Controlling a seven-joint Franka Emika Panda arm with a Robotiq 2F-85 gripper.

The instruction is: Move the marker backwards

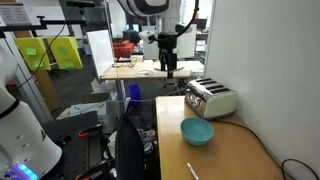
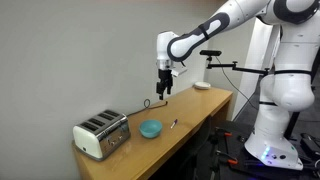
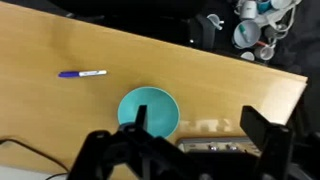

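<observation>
Probably light, stiff and apt to roll, the marker point(image 3: 82, 74) lies flat on the bench point(image 3: 40, 120) at the wrist view's left, apart from the bowl point(image 3: 150, 108), best pinched across its middle by the hand point(image 3: 192, 125), which hangs open and empty above.

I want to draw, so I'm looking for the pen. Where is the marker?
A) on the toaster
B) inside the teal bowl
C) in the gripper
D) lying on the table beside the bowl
D: the marker lies flat on the table, apart from the teal bowl; the gripper is open and empty.
</observation>
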